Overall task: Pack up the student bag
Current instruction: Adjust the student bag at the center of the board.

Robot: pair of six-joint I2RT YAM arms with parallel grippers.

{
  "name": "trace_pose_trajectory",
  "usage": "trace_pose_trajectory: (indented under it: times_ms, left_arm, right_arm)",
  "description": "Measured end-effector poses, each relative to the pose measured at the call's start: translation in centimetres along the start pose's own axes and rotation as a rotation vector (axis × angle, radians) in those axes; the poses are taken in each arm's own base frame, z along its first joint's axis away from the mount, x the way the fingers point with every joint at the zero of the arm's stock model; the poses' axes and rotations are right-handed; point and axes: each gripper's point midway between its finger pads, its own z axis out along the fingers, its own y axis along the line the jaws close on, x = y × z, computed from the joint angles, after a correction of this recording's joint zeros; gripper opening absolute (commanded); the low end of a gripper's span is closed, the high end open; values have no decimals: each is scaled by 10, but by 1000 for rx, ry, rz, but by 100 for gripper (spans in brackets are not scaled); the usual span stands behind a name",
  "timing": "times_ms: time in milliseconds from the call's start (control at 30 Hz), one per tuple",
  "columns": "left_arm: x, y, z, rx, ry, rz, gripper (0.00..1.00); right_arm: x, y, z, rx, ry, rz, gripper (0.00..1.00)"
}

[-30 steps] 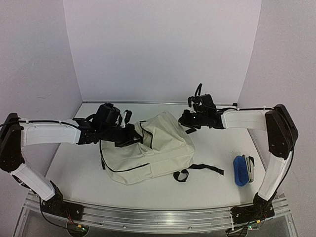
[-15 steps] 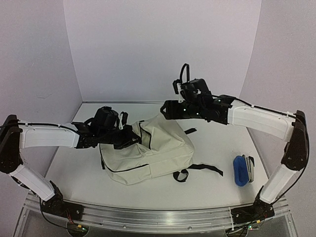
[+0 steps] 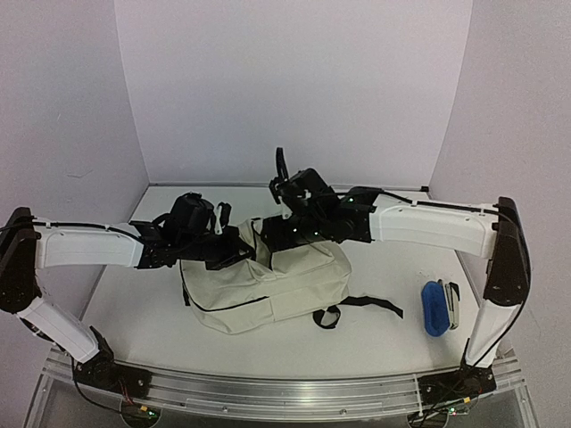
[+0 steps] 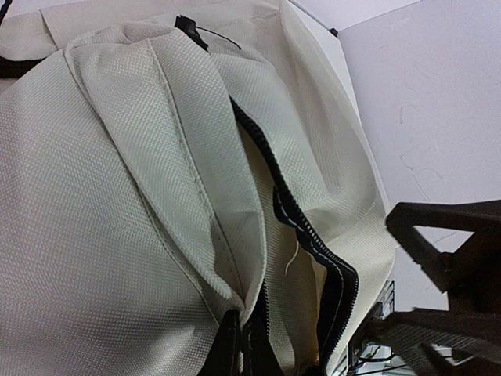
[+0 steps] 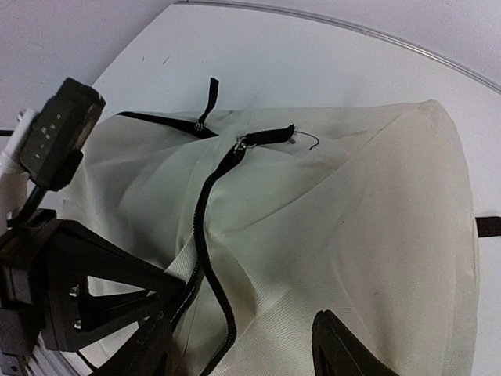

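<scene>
The student bag [image 3: 268, 281], a cream canvas backpack with black zipper trim, lies in the middle of the table. My left gripper [image 3: 243, 252] is shut on the cream flap beside the zipper at the bag's upper left. In the left wrist view its fingers [image 4: 228, 352] pinch that fabric of the bag [image 4: 102, 196], and the zipper [image 4: 313, 243] gapes a little. My right gripper [image 3: 274, 234] hovers open over the top of the bag, close to the left gripper. In the right wrist view its gripper [image 5: 246, 356] straddles the bag [image 5: 352, 211] and the black zipper [image 5: 205, 227], with nothing held.
A blue case [image 3: 434, 308] lies at the right of the table with a grey-white item [image 3: 453, 303] next to it. A black strap [image 3: 370, 305] trails from the bag's near right side. The zipper pull [image 5: 262, 139] lies at the bag's far end.
My right arm swung left from behind the bag's right corner to above its top, and its jaws opened. The left gripper kept its hold and barely moved.
</scene>
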Motion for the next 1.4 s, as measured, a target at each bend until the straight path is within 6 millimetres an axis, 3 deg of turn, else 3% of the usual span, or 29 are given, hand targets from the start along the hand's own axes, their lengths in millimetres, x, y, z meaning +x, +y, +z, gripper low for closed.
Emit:
trace_pose_trajectory:
  times_ms: [167,333,533,633,733,833,1067,1200,1400]
  left_arm:
    - [0,0,0,0,0,0,0]
    - [0,0,0,0,0,2,0]
    - [0,0,0,0,0,9,1]
    - [0,0,0,0,-1,13,13]
    - [-1,-2,-4,4,-3,36,37]
    - [-5,-9,-11,19,-21,57,46]
    - [-16,-22,-31,41,-75,104,36]
    - [-12,-22,-25,49,-47,120,25]
    - [-10,-34,-12,109,-16,137,21]
  right_arm:
    - [17,0,16,33,50,-18,44]
    - [16,-2,23,58,47,-11,18]
    - [11,-5,22,78,31,8,0]
    - [10,-5,22,82,27,14,0]
    - [9,-5,21,81,24,16,0]
    - [2,-4,11,71,6,27,0]
    - [-29,1,-37,13,-84,70,0]
    - [-29,0,-41,11,-87,73,0]
    - [-28,0,-40,12,-85,74,0]
